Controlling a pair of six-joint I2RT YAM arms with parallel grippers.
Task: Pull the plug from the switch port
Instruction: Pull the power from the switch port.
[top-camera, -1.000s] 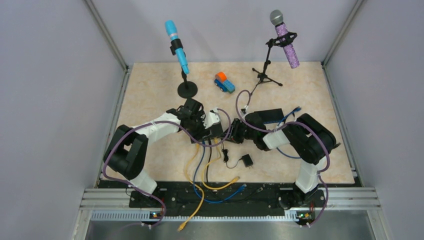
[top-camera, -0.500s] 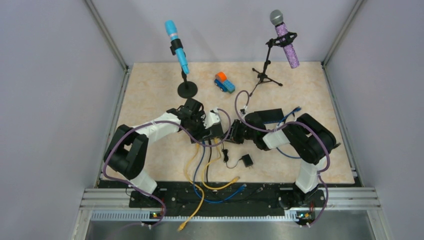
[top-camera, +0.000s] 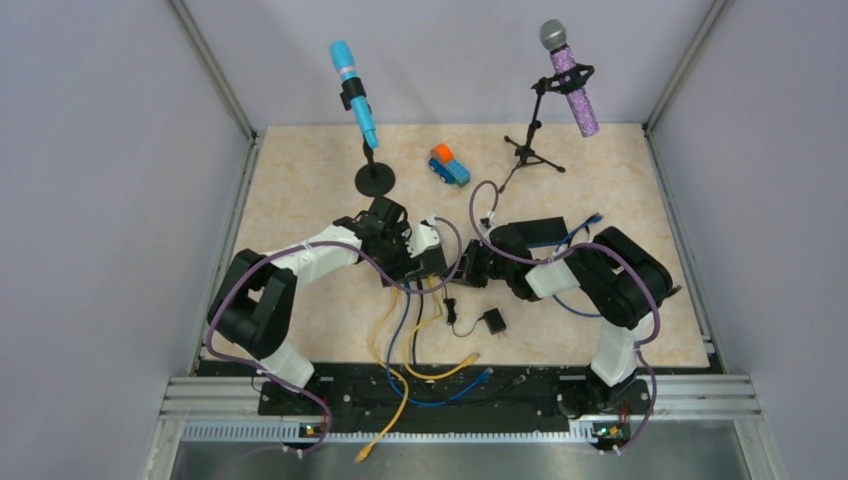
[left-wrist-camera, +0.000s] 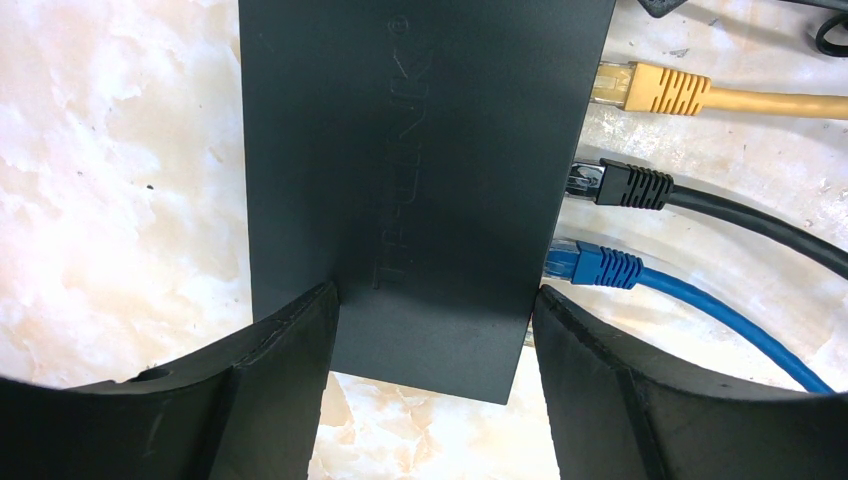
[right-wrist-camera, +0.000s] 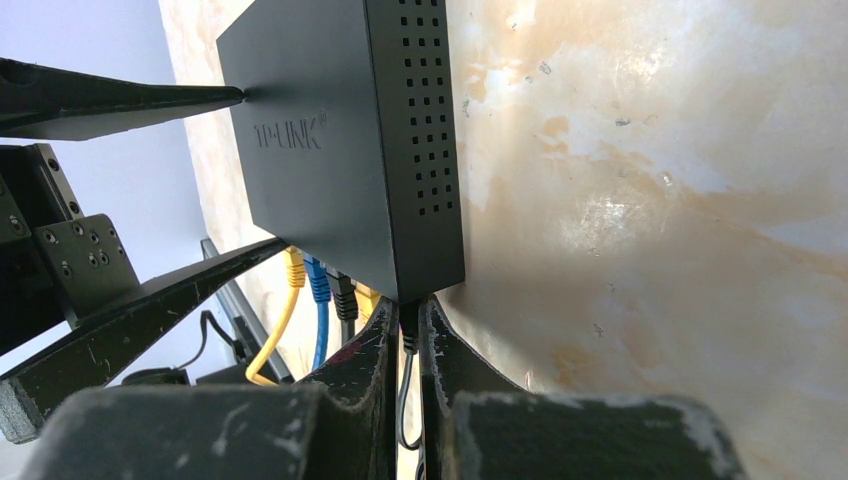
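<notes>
From above, the two arms meet near the middle of the desk (top-camera: 300, 180), the left arm (top-camera: 320, 250) and right arm (top-camera: 560, 270) closing in from either side on the small black switch (top-camera: 432, 262). Loose cables trail toward the near edge. How either set of jaws stands is too small to tell from up here. In the left wrist view the left jaws stand open on the switch, one fingertip on its flat top and the other at its port-side edge, pinning it to the desk. Four network plugs sit in ports along one side: two yellow cables (left-wrist-camera: 660, 92), a black cable (left-wrist-camera: 640, 187) and a blue cable (left-wrist-camera: 600, 265). In the right wrist view the right jaws are pressed together, pinching the thin black plug (right-wrist-camera: 405, 335) where it enters the near corner of the switch, with its cord hanging down between the fingers. The plug looks fully seated, so I judge the bracing and the grasp done and the pull itself not yet begun. No bin or tray shows; the only holders here are two microphone stands and the ports, all seen with plugs in them.
</notes>
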